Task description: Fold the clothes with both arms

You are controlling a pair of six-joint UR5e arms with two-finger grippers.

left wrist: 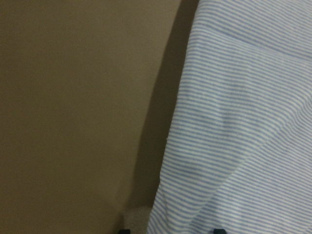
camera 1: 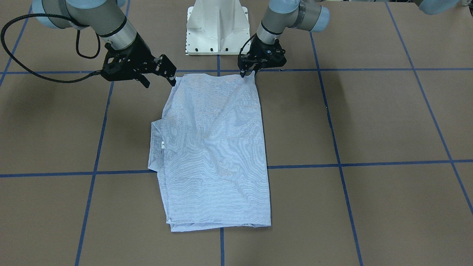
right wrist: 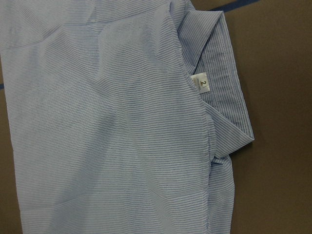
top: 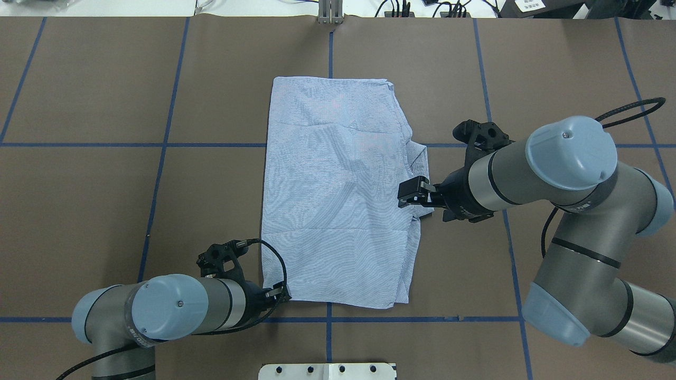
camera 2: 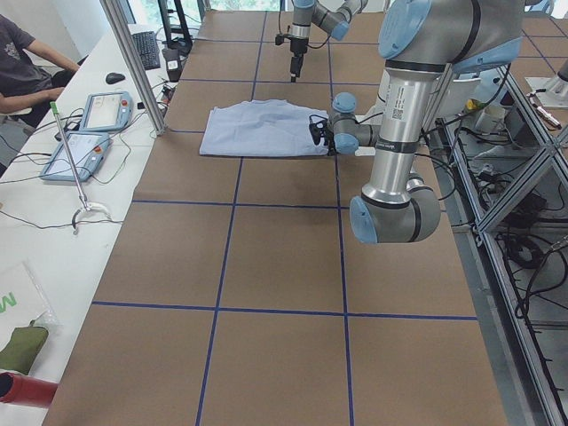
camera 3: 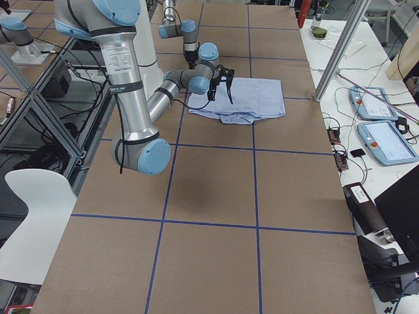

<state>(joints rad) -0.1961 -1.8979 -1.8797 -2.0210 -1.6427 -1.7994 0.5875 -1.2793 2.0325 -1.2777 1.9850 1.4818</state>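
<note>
The light blue striped shirt [camera 1: 214,147] lies folded into a long rectangle in the middle of the table [top: 332,195]. Its collar [camera 1: 155,147] with a small white tag [right wrist: 201,84] sticks out on my right-arm side. My left gripper [camera 1: 248,75] is low at the shirt's near corner on my left [top: 282,294]. Its fingertips are apart and straddle the cloth edge [left wrist: 243,122]. My right gripper [camera 1: 159,79] is open and empty. It hovers above the table beside the shirt's right side and shows over the collar edge in the overhead view [top: 414,192].
The white pedestal base [camera 1: 217,27] stands just behind the shirt's near edge. Blue tape lines [camera 1: 369,162] divide the brown table. A side bench with tablets [camera 2: 89,115] and a seated person [camera 2: 22,58] lies beyond the far table edge.
</note>
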